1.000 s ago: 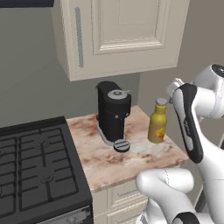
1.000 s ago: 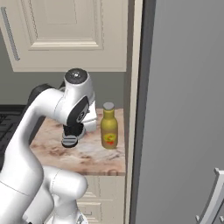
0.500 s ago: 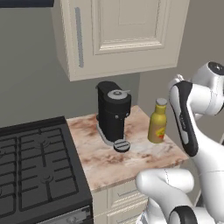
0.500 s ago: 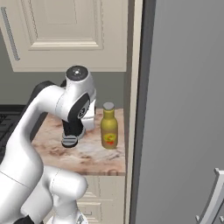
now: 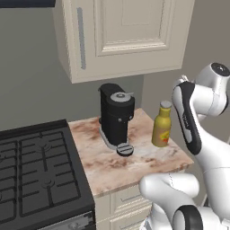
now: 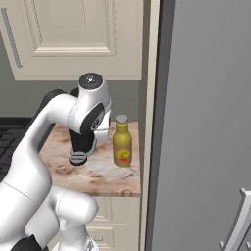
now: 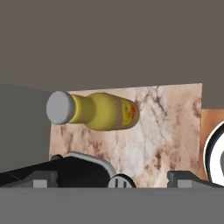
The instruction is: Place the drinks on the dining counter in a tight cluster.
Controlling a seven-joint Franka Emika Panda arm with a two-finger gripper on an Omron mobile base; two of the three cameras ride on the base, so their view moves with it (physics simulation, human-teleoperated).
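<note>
— Where is the bottle (image 5: 162,124) now?
— Standing upright on the small marble counter (image 5: 108,161), near its right end, just to the right of the black coffee machine (image 5: 116,117) and apart from it. Yellow-amber body, pale cap, a small red and green label (image 6: 123,155) on the side.
— And seen from the hand?
— Lying sideways across the picture there (image 7: 94,110), cap to the left, because of the rolled camera. Counter veining (image 7: 168,131) behind it, part of the coffee machine (image 7: 78,168) low in the picture.
— State of the gripper (image 7: 112,178)?
— Wide open, holding nothing. Two dark fingertips (image 7: 39,177) far apart at the bottom edge, well clear of the bottle.
— Anything else close by?
— Black stove (image 5: 36,170) adjoining the counter on the left, cream wall cabinet (image 5: 126,36) above, tall grey panel (image 6: 206,122) to the right.
</note>
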